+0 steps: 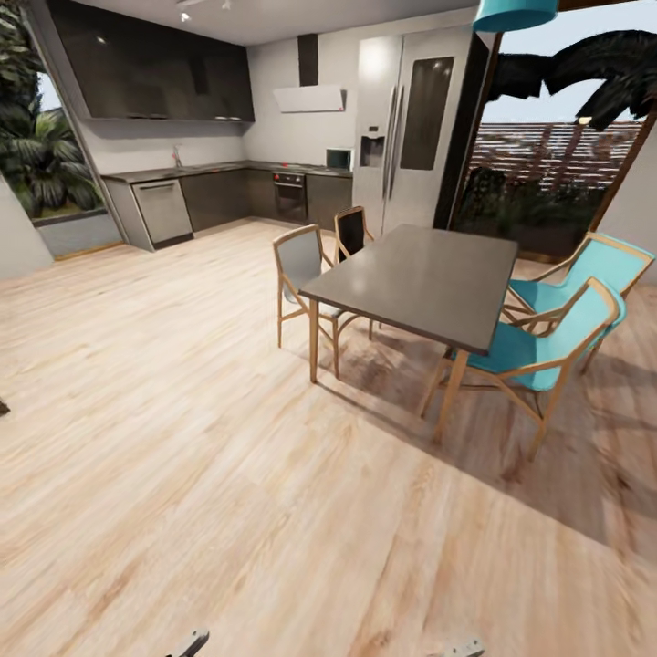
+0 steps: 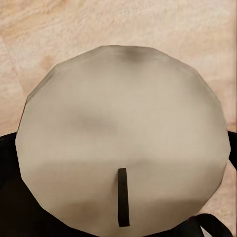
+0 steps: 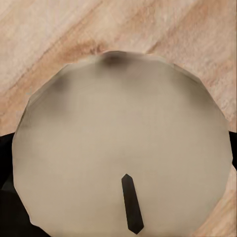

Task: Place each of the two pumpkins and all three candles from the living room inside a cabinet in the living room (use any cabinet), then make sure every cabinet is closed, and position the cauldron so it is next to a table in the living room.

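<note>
Each wrist view looks at the flat end of a pale candle with a dark wick: one (image 2: pixel 123 138) in the left gripper, another (image 3: pixel 121 143) in the right. Fingers are mostly hidden behind the wax, apparently clamping it. Ahead stands the dining table (image 1: pixel 415 278), chairs partly cut off.

- One candle (image 2: pixel 123 143) is seen end-on in the left wrist view: a pale grey-beige faceted disc with a short black wick, above pale wood floor, dark gripper parts at its edges.
- A second candle (image 3: pixel 123 148) looks the same in the right wrist view, also above wood floor.
</note>
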Robot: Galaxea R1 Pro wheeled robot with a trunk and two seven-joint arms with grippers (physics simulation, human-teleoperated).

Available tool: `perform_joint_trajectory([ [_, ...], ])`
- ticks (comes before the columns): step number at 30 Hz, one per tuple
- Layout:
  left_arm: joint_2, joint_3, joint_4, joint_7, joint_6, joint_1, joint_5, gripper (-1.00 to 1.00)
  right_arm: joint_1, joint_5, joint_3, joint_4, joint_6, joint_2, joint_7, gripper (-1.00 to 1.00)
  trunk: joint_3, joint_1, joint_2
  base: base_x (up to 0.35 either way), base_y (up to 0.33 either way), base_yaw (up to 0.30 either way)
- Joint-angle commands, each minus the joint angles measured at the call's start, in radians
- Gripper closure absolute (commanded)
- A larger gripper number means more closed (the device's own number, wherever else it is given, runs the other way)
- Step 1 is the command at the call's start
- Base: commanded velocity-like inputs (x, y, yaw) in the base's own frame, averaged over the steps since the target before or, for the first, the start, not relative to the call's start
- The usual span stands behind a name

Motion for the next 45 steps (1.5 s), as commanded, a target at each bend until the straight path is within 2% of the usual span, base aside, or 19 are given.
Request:
perform_joint_trajectory([
  [1, 0.0, 0.0, 0.0, 0.0, 0.001, 0.0, -0.001, 1.0, 0.0, -0.004, 0.0, 0.0, 0.0, 0.0, 0.002, 1.0, -0.001, 0.0, 0.0, 0.329, 0.0, 0.263],
  [45, 0.0, 0.0, 0.0, 0.0, 0.001, 0.0, -0.001, 1.0, 0.0, -0.004, 0.0, 0.0, -0.001, 0.0, 0.002, 1.0, -0.03, 0.0, 0.0, 0.319, 0.0, 0.265],
])
